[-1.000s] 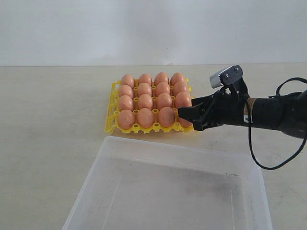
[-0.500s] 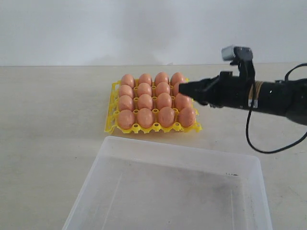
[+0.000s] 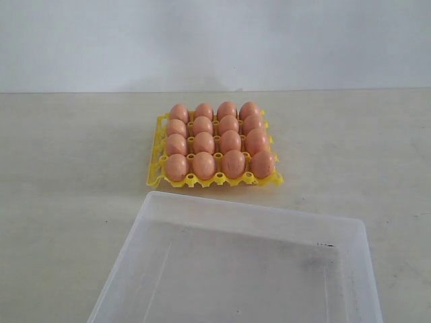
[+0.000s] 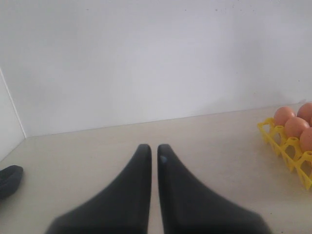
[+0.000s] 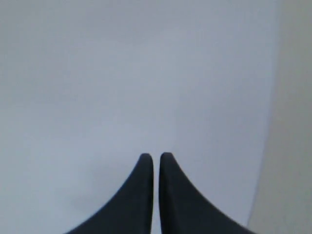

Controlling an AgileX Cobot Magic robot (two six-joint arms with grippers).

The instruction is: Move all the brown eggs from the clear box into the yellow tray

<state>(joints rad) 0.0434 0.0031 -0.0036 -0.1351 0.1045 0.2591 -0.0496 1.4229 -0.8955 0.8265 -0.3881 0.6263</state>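
The yellow tray (image 3: pixel 155 168) sits on the table beyond the clear box (image 3: pixel 249 214), and several brown eggs (image 3: pixel 204 165) fill its cups. No egg shows inside the clear box. Neither arm appears in the exterior view. In the left wrist view my left gripper (image 4: pixel 154 147) is shut with nothing between its fingers, well above the table, with the tray's edge (image 4: pixel 280 144) and a few eggs (image 4: pixel 283 115) off to one side. In the right wrist view my right gripper (image 5: pixel 156 156) is shut and empty, facing a plain pale wall.
A pale wall (image 3: pixel 215 40) runs behind the beige table (image 3: pixel 67 168). A dark object (image 4: pixel 9 179) lies at the edge of the left wrist view, near a white panel (image 4: pixel 9 122).
My right arm pulled back from the tray's near right corner, rose and left the exterior view. Its jaws went from open to shut, with an egg left in the corner cup.
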